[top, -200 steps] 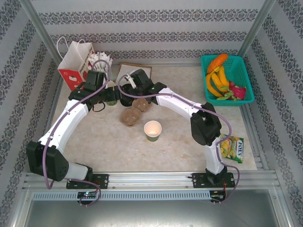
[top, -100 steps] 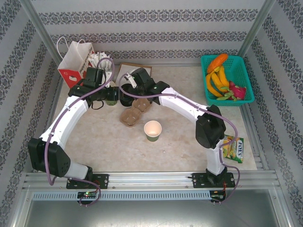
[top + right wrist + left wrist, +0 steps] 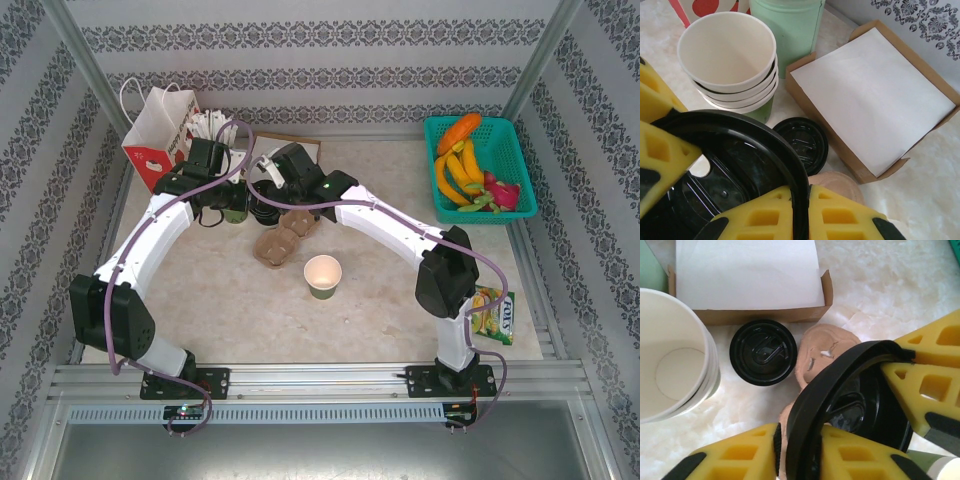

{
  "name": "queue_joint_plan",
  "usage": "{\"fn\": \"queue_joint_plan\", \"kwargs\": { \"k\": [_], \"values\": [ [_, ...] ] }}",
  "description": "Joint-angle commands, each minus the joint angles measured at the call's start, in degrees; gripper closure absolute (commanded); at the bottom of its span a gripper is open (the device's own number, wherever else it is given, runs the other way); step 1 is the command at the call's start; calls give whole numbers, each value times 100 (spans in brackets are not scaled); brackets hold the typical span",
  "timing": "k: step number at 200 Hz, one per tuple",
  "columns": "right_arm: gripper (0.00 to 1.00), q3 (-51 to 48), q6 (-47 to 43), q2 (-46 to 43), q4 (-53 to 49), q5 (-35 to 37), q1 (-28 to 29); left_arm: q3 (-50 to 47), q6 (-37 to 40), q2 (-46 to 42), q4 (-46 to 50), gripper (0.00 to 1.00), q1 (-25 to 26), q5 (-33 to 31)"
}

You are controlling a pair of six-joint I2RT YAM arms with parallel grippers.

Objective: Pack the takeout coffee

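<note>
**A:** Left wrist view first. The left gripper (image 3: 799, 439) has its jaws pinched down on the rim of a loose black lid (image 3: 855, 410), held tilted on edge above the worktop (image 3: 880, 285).

**B:** And the right gripper (image 3: 801, 196) is on the opposite rim of that same lid, its jaws closed to a sliver around the plastic. That's two pairs of yellow pads on one lid.

**A:** Where's the takeout coffee (image 3: 762, 352)?

**B:** I see only another loose black lid down on the worktop, far and left of centre, and neither gripper is touching it. That round black lid faces straight up, and there is no cup under it.

**A:** It sits just near of the cardboard box of white paper (image 3: 875, 95). The stack of cream cups (image 3: 727, 60) is on its left and the pulp cup carrier (image 3: 815, 352) is just beside it on the right.

**B:** A taller pale-green cup (image 3: 787, 25) stands just far of that stack.

**A:** Top external now. A lidless pale-green cup (image 3: 322, 275) stands alone near the middle, well apart from the lid on the worktop. There's a red-and-white paper bag (image 3: 160, 125) in the far left corner.
</note>
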State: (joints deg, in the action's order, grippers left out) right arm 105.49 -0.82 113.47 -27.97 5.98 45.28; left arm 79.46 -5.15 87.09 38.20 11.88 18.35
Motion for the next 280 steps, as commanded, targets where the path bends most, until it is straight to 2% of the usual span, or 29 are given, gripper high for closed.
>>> {"fn": "queue_joint_plan", "kwargs": {
  "k": [1, 6, 17, 28, 39, 50, 51, 54, 65, 80, 83, 84, 86, 92, 107, 113, 134, 153, 172, 180, 191, 211, 230, 258, 268, 280],
  "values": [
    [88, 201, 29, -44, -183, 27, 72, 190, 152, 84, 110, 83, -78, 139],
    [88, 193, 32, -43, -183, 26, 69, 192, 159, 87, 105, 88, -78, 167],
    [88, 193, 62, -52, -183, 10, 66, 207, 172, 109, 127, 93, -78, 284],
    [85, 200, 117, -68, -175, -13, 61, 220, 133, 128, 119, 94, -73, 373],
    [78, 176, 252, -137, -138, -49, 41, 235, 87, 129, 80, 95, -75, 413],
    [59, 12, 542, -306, 45, -173, -37, 212, 38, 109, 3, 96, -73, 393],
    [53, -34, 612, -338, 94, -197, -58, 207, 35, 99, -10, 96, -77, 391],
    [45, -106, 756, -403, 168, -240, -94, 194, 17, 79, -42, 97, -80, 387],
    [37, -420, 1333, -628, 486, -559, -266, 98, -51, -1, -247, 98, -80, 380],
    [29, -1115, 2330, -973, 1294, -1417, -624, -85, -130, -157, -589, 98, -80, 432],
    [18, -1321, 2596, -1039, 1569, -1718, -729, -120, -149, -190, -660, 99, -80, 444],
    [18, -1321, 2596, -1039, 1569, -1718, -729, -140, -156, -204, -689, 99, -80, 447],
    [9, -1467, 2797, -1089, 1780, -1906, -798, -165, -167, -226, -738, 99, -74, 454],
    [2, -1731, 3246, -1152, 2130, -2257, -936, -256, -214, -291, -885, 99, -80, 500],
    [5, -2205, 4130, -1187, 2900, -2993, -1157, -492, -398, -411, -1282, 100, -75, 633],
    [6, -2304, 4292, -1195, 3044, -3048, -1170, -593, -528, -461, -1446, 100, -65, 667],
    [11, -2521, 4338, -1210, 3368, -3214, -1077, -928, -987, -616, -1975, 100, -49, 738],
    [24, -2505, 4266, -1114, 3434, -3373, -1048, -1092, -1183, -744, -2259, 100, -27, 892],
    [41, -2685, 4352, -1081, 3943, -3424, -1043, -1143, -1120, -805, -2265, 100, -19, 981],
    [44, -2738, 4286, -1077, 4155, -3520, -1031, -1104, -1077, -787, -2153, 100, -18, 965],
    [44, -2767, 4110, -1060, 4272, -3658, -1006, -1035, -1025, -733, -2014, 100, -15, 968],
    [33, -2867, 3882, -1046, 4251, -3651, -968, -1004, -1041, -712, -1997, 100, -25, 986],
    [31, -3053, 4007, -1068, 4318, -3566, -1026, -987, -1058, -741, -2044, 100, -28, 1020],
    [33, -3430, 4019, -1179, 4864, -3963, -1091, -888, -1055, -683, -1982, 100, -43, 1107],
    [41, -3578, 3920, -1259, 4982, -4063, -1100, -897, -1096, -683, -2032, 100, -52, 1153],
    [44, -3733, 3888, -1332, 5125, -4155, -1131, -889, -1107, -676, -2056, 100, -60, 1218]
  ]
}}
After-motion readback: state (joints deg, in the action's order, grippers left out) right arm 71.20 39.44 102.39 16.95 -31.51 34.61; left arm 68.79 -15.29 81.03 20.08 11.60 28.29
